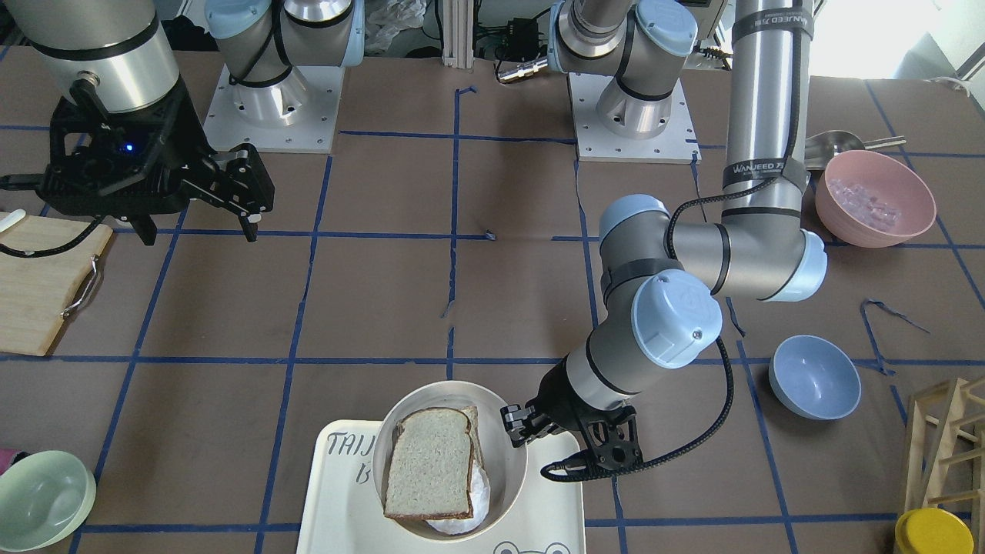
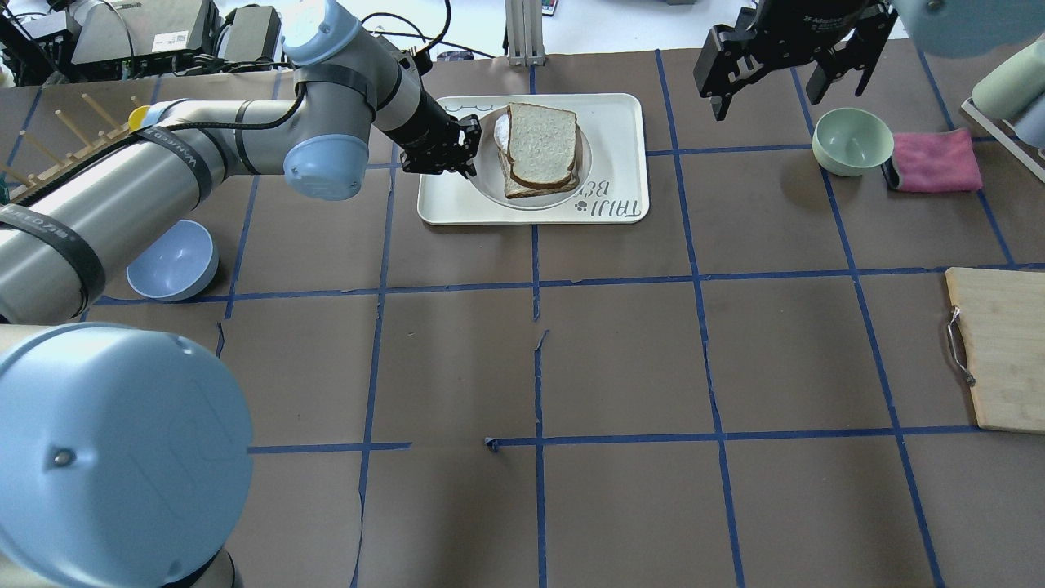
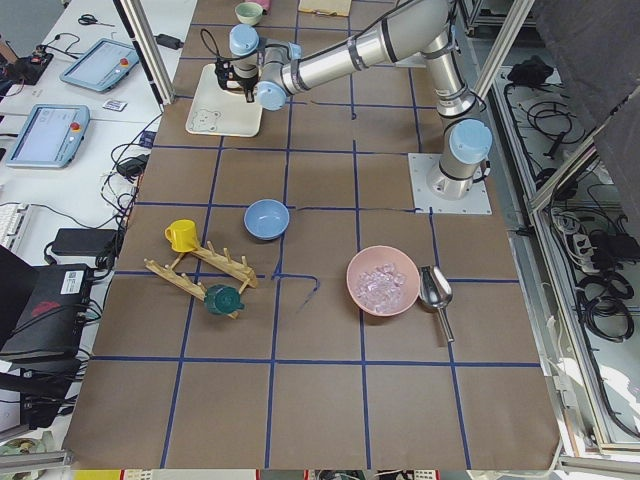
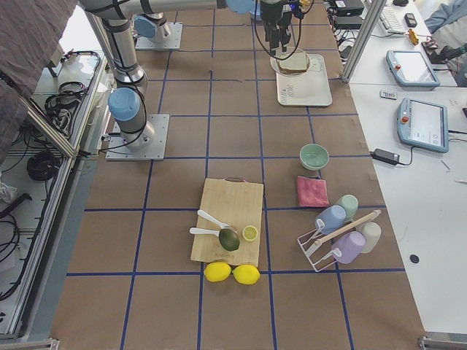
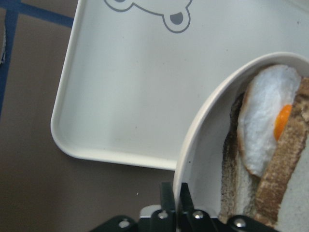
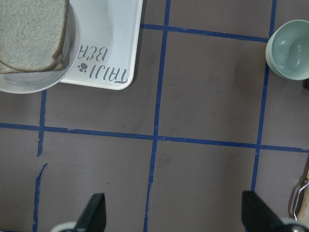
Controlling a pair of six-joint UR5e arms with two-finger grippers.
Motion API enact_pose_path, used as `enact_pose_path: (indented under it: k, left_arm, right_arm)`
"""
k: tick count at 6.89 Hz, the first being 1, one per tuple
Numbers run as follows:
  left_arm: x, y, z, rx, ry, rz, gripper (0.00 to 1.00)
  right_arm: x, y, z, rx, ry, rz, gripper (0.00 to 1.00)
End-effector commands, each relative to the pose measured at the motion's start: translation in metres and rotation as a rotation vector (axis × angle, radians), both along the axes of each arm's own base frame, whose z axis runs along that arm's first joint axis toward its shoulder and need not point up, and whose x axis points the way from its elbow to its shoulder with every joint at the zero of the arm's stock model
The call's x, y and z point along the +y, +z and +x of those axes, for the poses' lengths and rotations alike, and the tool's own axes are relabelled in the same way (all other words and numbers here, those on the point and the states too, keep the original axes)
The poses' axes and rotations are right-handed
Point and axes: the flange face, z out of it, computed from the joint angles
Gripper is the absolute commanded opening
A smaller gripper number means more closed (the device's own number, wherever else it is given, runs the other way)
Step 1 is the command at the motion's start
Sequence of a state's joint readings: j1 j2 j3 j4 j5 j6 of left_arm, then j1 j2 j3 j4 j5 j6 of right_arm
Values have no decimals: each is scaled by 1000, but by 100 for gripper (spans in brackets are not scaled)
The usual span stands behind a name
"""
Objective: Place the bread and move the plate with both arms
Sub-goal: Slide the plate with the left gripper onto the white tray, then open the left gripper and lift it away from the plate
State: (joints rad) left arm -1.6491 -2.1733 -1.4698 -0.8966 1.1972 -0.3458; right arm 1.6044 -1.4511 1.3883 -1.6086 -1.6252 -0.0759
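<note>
The bread (image 1: 429, 465) lies on top of an egg-bearing slice (image 5: 265, 121) in the round cream plate (image 1: 431, 394). The plate sits on the white tray (image 1: 338, 508), partly over the tray's edge. My left gripper (image 1: 517, 427) is at the plate's rim, on the robot's left side. In the left wrist view its fingers (image 5: 170, 203) are closed on the rim (image 5: 203, 111). My right gripper (image 2: 784, 77) hangs open and empty above the table, to the right of the tray (image 2: 612, 122). Its wrist view shows the bread (image 6: 29, 29), plate (image 6: 29, 86) and open fingertips (image 6: 94, 212).
A pale green bowl (image 2: 852, 140) and pink cloth (image 2: 935, 161) lie right of the tray. A wooden cutting board (image 2: 1000, 359) is at the right edge. A blue bowl (image 2: 173, 261) sits at the left, with a pink bowl (image 1: 875, 198) and wooden rack (image 1: 950, 454) nearby.
</note>
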Motion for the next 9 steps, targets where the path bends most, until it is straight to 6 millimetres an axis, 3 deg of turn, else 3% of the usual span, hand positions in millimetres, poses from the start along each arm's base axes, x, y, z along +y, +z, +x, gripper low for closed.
enact_pose_path:
  k: [1, 3, 4, 5, 6, 8, 9]
  left_arm:
    - [-25, -41, -6, 48, -2, -26, 0]
    - [-33, -74, -7, 53, 2, -39, 0]
    - [-33, -75, -7, 54, 4, -35, 0]
    - [-32, -76, -7, 53, 7, -33, 18]
    - [-33, -73, -7, 62, 50, -18, 99]
    - [-37, -33, -6, 55, 85, -22, 100]
    - [-36, -12, 4, 40, 92, -11, 100]
  right_arm:
    - [0, 0, -1, 2, -1, -1, 100]
    - [-3, -3, 0, -2, 0, 4, 100]
    - [-2, -2, 0, -3, -3, 2, 100]
    - [-2, -2, 0, -2, -3, 2, 100]
    - [-2, -2, 0, -2, 0, 3, 100]
    - [-3, -3, 0, -2, -2, 4, 100]
    - [-2, -3, 0, -2, -5, 5, 100]
